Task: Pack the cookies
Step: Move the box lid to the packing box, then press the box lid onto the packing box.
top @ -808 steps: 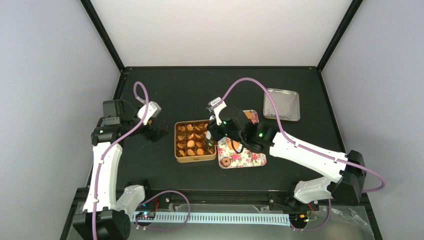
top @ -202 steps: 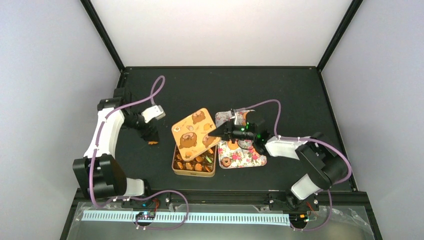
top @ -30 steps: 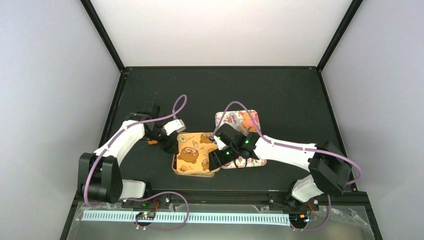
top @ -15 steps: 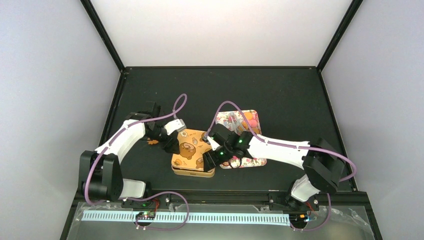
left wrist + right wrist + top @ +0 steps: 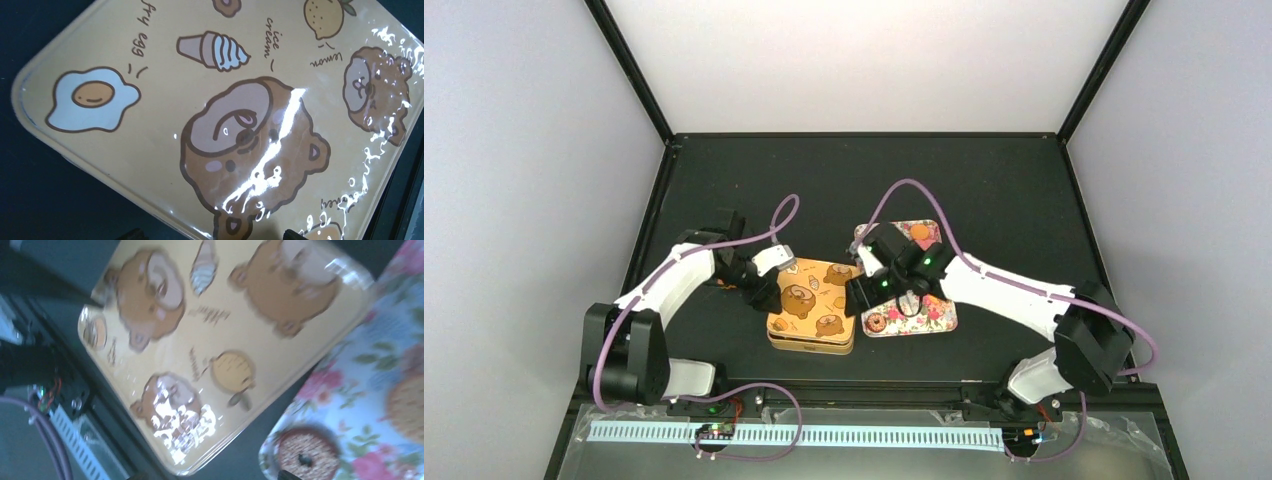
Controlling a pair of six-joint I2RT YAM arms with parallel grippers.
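Note:
The orange tin lid (image 5: 816,300) with cartoon drawings lies on the square tin (image 5: 809,347) and hides the cookies inside. It fills the left wrist view (image 5: 200,110) and shows in the right wrist view (image 5: 220,350). My left gripper (image 5: 767,293) is open at the lid's left edge, its tips (image 5: 214,236) wide apart over the lid. My right gripper (image 5: 855,297) is open at the lid's right edge. A brown ring cookie (image 5: 875,322) and an orange cookie (image 5: 921,232) lie on the floral tray (image 5: 929,312).
A small orange cookie (image 5: 723,284) lies on the black table left of the tin, beside my left arm. The floral tray (image 5: 360,365) lies close to the tin's right side. The arm bases and a white strip stand along the near edge.
The lid lies about where it was, still not pressed down flat on the tin. My right gripper has moved up and back from the lid's near right corner. My left gripper has stayed at the lid's left edge.

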